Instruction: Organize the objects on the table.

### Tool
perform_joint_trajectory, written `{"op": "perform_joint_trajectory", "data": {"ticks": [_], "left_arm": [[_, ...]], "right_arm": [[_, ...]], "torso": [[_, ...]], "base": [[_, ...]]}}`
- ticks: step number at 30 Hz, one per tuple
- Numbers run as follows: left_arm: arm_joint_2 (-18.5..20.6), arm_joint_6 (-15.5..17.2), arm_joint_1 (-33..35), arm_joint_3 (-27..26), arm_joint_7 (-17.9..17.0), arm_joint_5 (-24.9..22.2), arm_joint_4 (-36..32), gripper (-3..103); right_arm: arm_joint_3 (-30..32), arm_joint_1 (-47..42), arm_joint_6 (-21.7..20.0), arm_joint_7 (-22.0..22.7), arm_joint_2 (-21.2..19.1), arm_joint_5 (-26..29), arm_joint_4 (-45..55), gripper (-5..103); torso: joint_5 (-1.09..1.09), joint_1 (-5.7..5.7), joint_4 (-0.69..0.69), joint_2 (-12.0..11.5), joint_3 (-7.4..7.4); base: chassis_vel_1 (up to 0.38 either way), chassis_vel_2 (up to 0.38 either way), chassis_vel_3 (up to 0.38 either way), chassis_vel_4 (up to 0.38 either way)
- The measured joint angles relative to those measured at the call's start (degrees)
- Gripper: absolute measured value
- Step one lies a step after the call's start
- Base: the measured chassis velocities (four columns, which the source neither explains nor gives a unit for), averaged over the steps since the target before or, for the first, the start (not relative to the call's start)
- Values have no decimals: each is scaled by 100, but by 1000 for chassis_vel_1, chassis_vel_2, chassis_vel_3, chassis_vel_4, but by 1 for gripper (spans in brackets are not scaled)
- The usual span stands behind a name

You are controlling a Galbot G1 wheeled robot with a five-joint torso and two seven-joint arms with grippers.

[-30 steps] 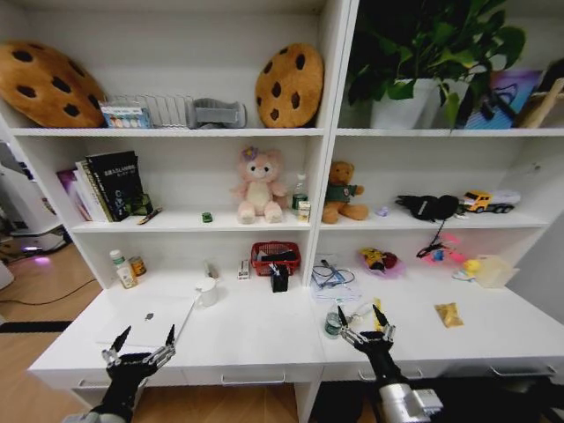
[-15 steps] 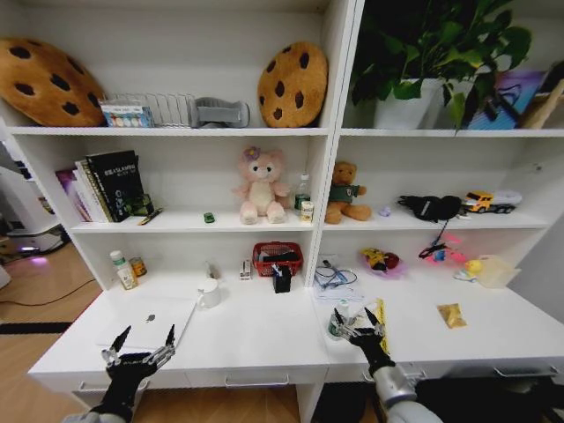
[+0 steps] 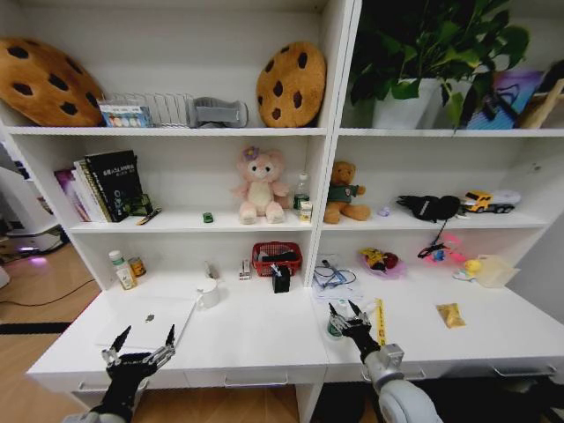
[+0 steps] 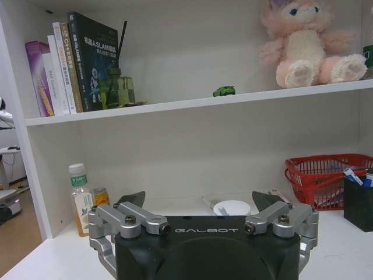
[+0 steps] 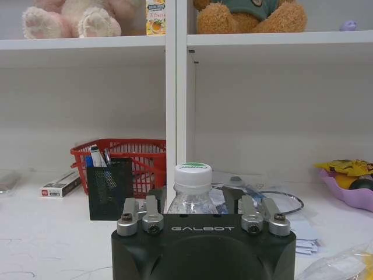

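Clear bottle [image 5: 193,188] between right tool [image 5: 194,199] fingers (closing).

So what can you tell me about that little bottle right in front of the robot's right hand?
The small clear bottle stands upright on the white desk, near its front edge beside the yellow measuring strip. It looks like thin transparent plastic, with a white screw cap marked in green on top. The right gripper sits around it, fingers closing on either side; contact cannot be judged. Its lower part is hidden behind the gripper.
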Motion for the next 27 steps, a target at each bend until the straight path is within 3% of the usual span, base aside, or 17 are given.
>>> {"op": "perform_joint_trajectory", "data": {"ticks": [7,18,25,27], "left_arm": [[0,0,0,0,0,0,0,100],[0,0,0,0,1,0,0,100],[0,-1,-1,0,1,0,-1,100],[0,-1,1,1,1,0,-1,100]], "right_arm": [[9,-187,8,-4,115,72,175,31],[278,-992,150,-118,247,88,915,26],[751,-2470,831,-483,615,-220,1585,26],[873,-3287,1362,-666,684,-582,1705,26]], "torso": [[0,0,0,0,0],[0,0,1,0,0],[0,0,0,0,-1],[-2,0,-2,1,-1]], "base": [[0,0,0,0],[0,0,0,0],[0,0,0,0],[0,0,0,0]]}}
